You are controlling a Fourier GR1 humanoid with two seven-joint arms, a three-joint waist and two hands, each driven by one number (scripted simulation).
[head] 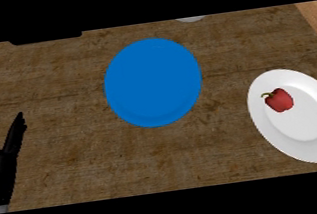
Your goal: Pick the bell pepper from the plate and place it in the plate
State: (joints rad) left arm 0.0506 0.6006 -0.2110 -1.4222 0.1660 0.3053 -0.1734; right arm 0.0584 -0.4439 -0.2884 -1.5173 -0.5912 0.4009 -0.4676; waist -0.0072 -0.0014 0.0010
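Left hand [4, 159] at near left, fingers straight and together, holding nothing above the tabletop [55, 92]. Red bell pepper [279, 99] lies on white plate [302, 115], right; blue plate [153, 82] centre.

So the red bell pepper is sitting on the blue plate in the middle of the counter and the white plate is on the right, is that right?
Not quite. In the head view the red bell pepper sits on the white plate on the right, not on the blue plate, which lies in the middle of the counter with nothing on it.
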